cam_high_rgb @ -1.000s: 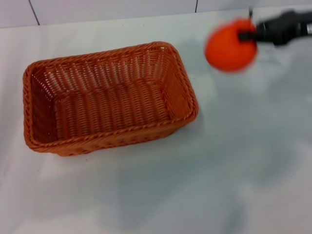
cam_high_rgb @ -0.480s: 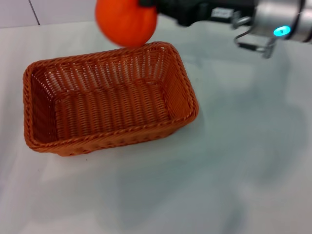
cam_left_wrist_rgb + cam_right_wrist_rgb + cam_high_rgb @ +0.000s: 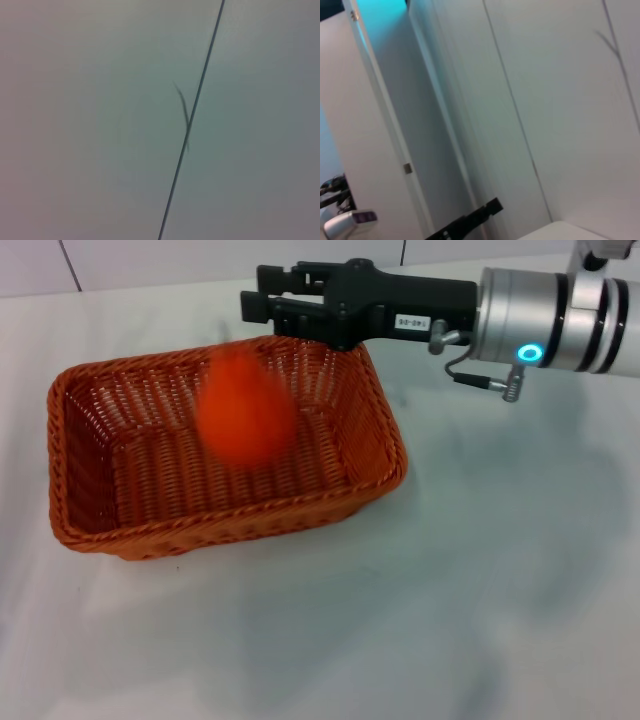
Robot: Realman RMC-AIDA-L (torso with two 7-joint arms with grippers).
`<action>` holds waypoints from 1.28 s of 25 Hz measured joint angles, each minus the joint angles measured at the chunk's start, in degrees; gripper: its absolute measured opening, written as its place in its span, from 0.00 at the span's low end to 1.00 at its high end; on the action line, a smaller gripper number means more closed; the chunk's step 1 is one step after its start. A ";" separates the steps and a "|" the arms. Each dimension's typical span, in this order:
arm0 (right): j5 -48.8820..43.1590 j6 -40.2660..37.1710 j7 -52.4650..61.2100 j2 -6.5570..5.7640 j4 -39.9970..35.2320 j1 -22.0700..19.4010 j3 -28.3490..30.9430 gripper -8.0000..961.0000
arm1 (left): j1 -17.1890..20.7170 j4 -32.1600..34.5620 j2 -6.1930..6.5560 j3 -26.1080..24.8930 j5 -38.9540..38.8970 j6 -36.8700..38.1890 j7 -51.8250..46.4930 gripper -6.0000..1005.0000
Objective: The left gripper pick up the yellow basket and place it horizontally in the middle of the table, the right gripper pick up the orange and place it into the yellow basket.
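The basket (image 3: 225, 528), an orange-brown woven wicker rectangle, lies lengthwise on the white table left of centre in the head view. The orange (image 3: 243, 410) shows blurred inside the basket, above its floor and free of any grip. My right gripper (image 3: 259, 298) is open and empty above the basket's far rim, its black claw reaching in from the right on a grey-white wrist with a cyan light. The left gripper is out of view. Neither wrist view shows the basket or the orange.
The white table (image 3: 480, 590) stretches to the right of and in front of the basket. A tiled wall (image 3: 150, 260) runs along the back. The wrist views show mostly pale wall panels with seams.
My right gripper carried the orange leftward from the far right to above the basket, then opened. The orange has dropped out of it into the basket.
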 joint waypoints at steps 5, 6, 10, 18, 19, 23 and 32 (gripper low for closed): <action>2.86 -0.45 -1.79 -0.27 -0.51 -2.71 0.16 0.65 | -0.12 -0.72 -0.03 0.00 0.00 0.02 0.00 0.57; 3.87 -0.50 -2.58 -0.33 -0.53 -3.49 0.18 0.67 | -0.12 -0.77 -0.01 0.00 0.00 0.06 0.01 0.57; 8.34 -1.30 -6.32 -0.40 -0.59 -6.13 0.24 0.75 | 0.00 -0.80 -0.04 -0.15 0.00 0.26 0.02 0.57; 28.19 -1.23 -25.87 0.04 5.53 -14.56 0.96 0.93 | 0.73 -1.30 -0.01 -3.75 0.00 2.78 0.34 0.57; 31.89 -1.20 -29.90 0.02 7.61 -15.48 1.68 0.95 | 0.97 -1.30 -0.01 -4.29 0.00 3.21 0.39 0.57; 42.28 -0.29 -42.71 0.10 14.44 -17.64 5.84 0.99 | 1.79 -1.37 -0.02 -5.57 0.00 4.32 0.44 0.57; 48.71 4.91 -51.27 0.10 19.25 -19.58 13.07 0.99 | 2.57 -2.56 -0.14 -6.30 0.00 4.74 0.61 0.57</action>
